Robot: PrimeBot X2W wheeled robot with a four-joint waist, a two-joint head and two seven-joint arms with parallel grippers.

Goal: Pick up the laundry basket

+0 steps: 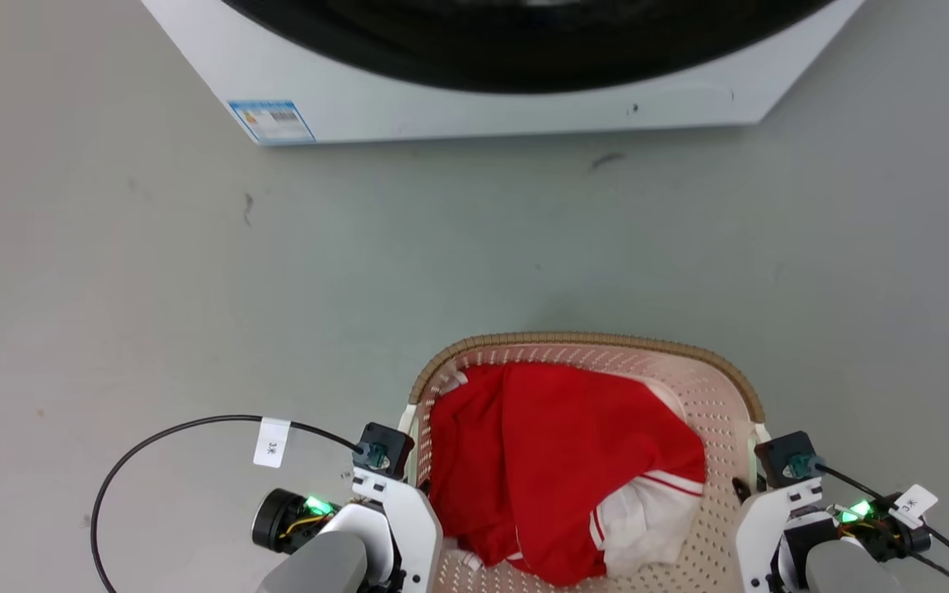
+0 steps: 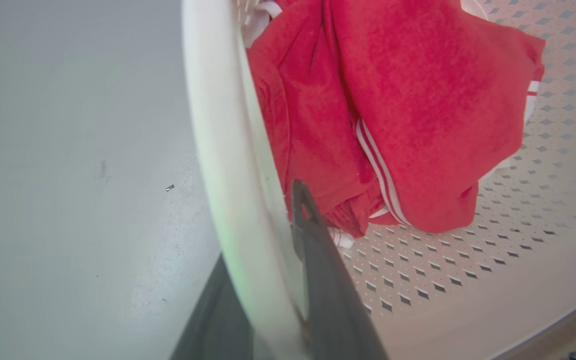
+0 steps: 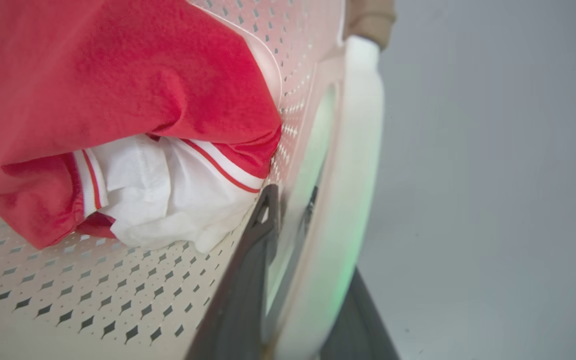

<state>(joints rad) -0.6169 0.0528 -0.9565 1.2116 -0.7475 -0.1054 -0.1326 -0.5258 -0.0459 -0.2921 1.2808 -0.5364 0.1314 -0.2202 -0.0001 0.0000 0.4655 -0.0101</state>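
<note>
The laundry basket (image 1: 582, 339) is held between my grippers at the bottom centre of the head view, pale pink-cream with small holes and a brown braided rim. A red and white garment (image 1: 557, 461) lies inside it. My left gripper (image 2: 263, 225) straddles the basket's left side rim (image 2: 223, 150), one dark finger (image 2: 318, 260) inside the wall and one outside, shut on it. My right gripper (image 3: 313, 232) clamps the right side rim (image 3: 353, 165) the same way, with one finger (image 3: 248, 270) inside against the perforated wall. In the head view, both wrists (image 1: 396, 494) (image 1: 771, 502) flank the basket.
A white washing machine (image 1: 483, 99) with a dark round door stands at the top of the head view, well beyond the basket. Grey floor (image 1: 194, 288) lies between them. A black cable (image 1: 178, 427) with a tag loops on the left.
</note>
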